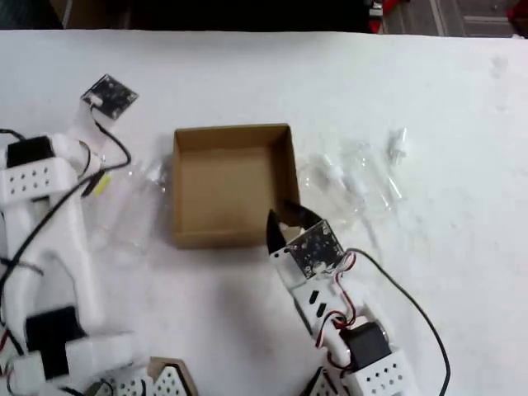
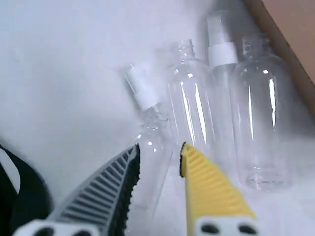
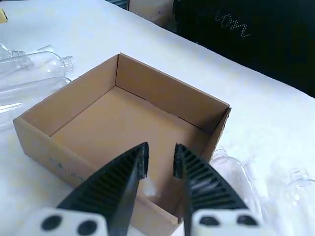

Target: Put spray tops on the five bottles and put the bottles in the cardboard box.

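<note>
The open cardboard box stands mid-table with nothing in it. Left of it lie several clear bottles. My left gripper, one finger grey and one yellow, hangs open over a bottle with a white spray top. Beside that bottle lie an uncapped bottle, a loose white spray top and another uncapped bottle. My right gripper is open by a narrow gap, holding nothing, at the box's near right corner. More clear bottles and spray tops lie right of the box.
A single white spray top lies apart at the far right. The box edge runs close by the left-hand bottles. Both arms' cables trail over the near side of the white table, which is bare at the back.
</note>
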Tool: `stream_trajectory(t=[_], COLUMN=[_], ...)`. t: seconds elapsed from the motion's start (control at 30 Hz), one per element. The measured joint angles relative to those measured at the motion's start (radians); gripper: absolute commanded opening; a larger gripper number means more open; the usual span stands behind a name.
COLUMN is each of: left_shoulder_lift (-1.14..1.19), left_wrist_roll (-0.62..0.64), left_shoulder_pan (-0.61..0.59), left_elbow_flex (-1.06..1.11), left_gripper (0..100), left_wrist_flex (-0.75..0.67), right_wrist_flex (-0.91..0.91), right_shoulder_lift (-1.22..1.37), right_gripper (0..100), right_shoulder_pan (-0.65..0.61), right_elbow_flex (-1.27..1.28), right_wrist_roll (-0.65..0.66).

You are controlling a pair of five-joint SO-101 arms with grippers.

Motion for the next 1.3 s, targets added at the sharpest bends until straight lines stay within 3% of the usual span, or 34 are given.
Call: stream_trajectory(t=[0.33, 0.67, 1.3], left_shoulder_lift=[0.417, 0.623, 0.767], left_wrist_roll=[0.0, -0.009, -0.063], left_shoulder_pan=[-0.003, -0.063, -0.058], left_elbow_flex=[-0.374, -0.608, -0.638], left_gripper=[14, 14, 14], left_wrist_flex=[0.144, 0.175, 0.175], right_wrist_flex=[0.014, 0.029, 0.029], right_shoulder_lift=[0.0, 0.0, 0.0], right_gripper=[7.0, 7.0, 7.0], right_shoulder_pan=[0.0, 0.0, 0.0], right_elbow_flex=[0.0, 0.0, 0.0], right_wrist_roll=[0.0, 0.0, 0.0])
